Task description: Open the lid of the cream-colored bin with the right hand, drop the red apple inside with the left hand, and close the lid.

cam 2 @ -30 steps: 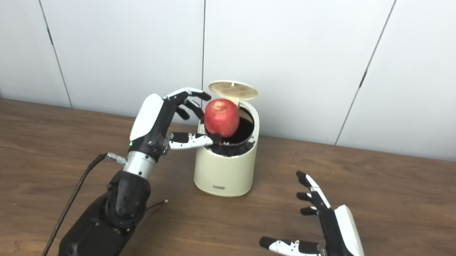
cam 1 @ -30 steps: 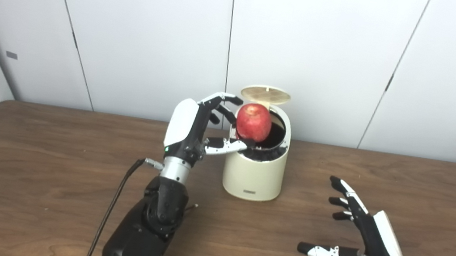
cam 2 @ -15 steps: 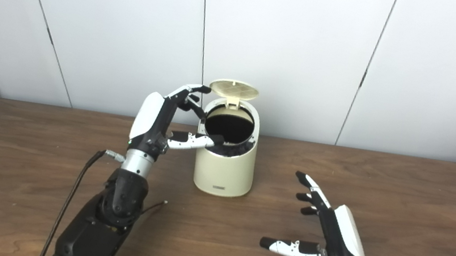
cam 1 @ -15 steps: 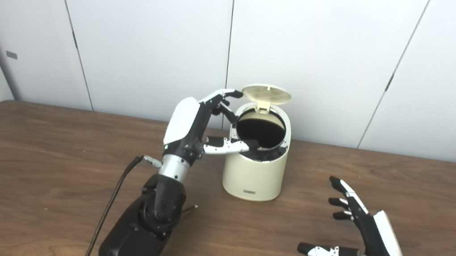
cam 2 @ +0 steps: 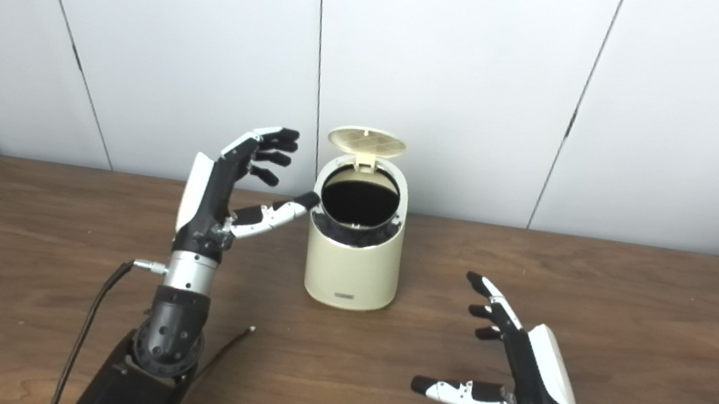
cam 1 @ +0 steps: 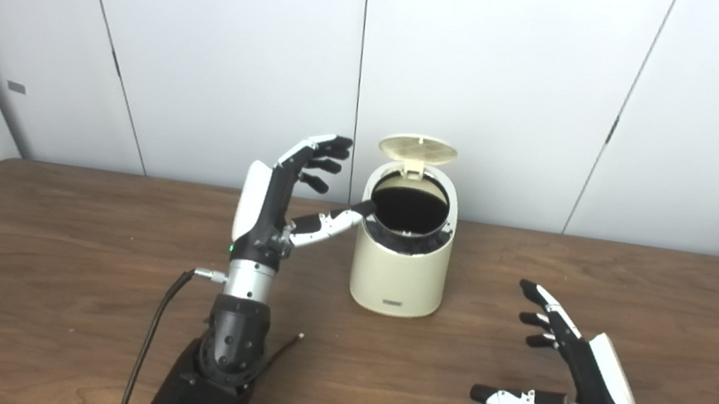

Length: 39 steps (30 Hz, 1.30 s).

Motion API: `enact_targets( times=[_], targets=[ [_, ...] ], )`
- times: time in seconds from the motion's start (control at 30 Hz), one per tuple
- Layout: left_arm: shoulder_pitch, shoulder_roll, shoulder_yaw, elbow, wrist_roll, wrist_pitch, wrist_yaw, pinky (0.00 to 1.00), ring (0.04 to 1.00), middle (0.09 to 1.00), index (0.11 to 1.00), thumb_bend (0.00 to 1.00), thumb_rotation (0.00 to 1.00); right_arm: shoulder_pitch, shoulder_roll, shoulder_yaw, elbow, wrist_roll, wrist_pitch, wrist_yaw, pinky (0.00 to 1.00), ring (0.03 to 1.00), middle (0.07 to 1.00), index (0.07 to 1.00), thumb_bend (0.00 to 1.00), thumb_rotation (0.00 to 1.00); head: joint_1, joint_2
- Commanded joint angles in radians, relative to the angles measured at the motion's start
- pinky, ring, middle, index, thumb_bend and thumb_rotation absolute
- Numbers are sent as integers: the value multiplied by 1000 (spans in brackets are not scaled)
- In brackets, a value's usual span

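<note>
1. Two hands are up over the wooden table [cam 1: 71, 273], and neither one is holding anything.
2. Dead centre stands the cream-colored bin [cam 1: 399, 272], upright, its lid [cam 1: 418, 148] flipped up and hinged at the back, the dark round mouth wide open.
3. Left of the bin, the left hand [cam 1: 282, 197] is raised with its fingers spread and released; its thumb reaches toward the bin's left rim, right at the edge of the opening, while the fingers sit up beside the lid without touching it.
4. Right of the bin and nearer the camera, the right hand [cam 1: 578, 381] hovers well apart from it, fingers fanned out, thumb pointing left, grasping nothing.
5. Red apple? It does not show on the table or in either hand, and the bin's interior is too dark to see whether it lies inside.
6. A black cable [cam 1: 161, 315] trails from the left wrist, left of the bin.
</note>
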State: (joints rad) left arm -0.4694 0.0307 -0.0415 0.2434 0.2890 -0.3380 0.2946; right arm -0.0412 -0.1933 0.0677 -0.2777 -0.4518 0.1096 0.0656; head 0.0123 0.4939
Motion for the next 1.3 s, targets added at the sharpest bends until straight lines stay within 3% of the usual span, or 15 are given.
enact_targets(
  times=[0.0,0.17,0.27,0.5,0.67,0.97,1.27],
  targets=[
    [-28,-6,29,-62,-94,-39,-22,562,660,716,759,659,143,-18,-9,-5,-21,9,-38,-13,708,811,903,890,739,218,1,0],
    [-8,-1,86,-112,-213,-36,-56,529,652,700,744,695,225,-19,-11,-5,-20,10,-39,-13,708,809,904,891,737,220,7,1],
    [12,8,100,-136,-238,-13,-80,487,628,681,723,696,220,-22,-12,-5,-21,11,-34,-11,703,805,902,893,738,221,11,1],
    [101,50,111,-174,-301,43,-171,532,660,707,740,739,239,-31,-15,-7,-18,9,-27,-9,689,802,903,900,740,236,18,4],
    [157,54,132,-180,-330,76,-197,563,689,738,773,757,277,-35,-19,-11,-14,13,-31,-9,686,804,900,899,740,227,24,5],
    [237,45,152,-165,-377,93,-230,579,706,738,773,748,255,-45,-26,-11,-9,27,-34,-9,683,808,895,898,746,226,26,3],
    [317,40,133,-123,-349,72,-253,568,706,755,782,678,183,-100,-32,-16,9,46,-39,-12,698,807,902,893,757,224,17,-6]
  ],
)
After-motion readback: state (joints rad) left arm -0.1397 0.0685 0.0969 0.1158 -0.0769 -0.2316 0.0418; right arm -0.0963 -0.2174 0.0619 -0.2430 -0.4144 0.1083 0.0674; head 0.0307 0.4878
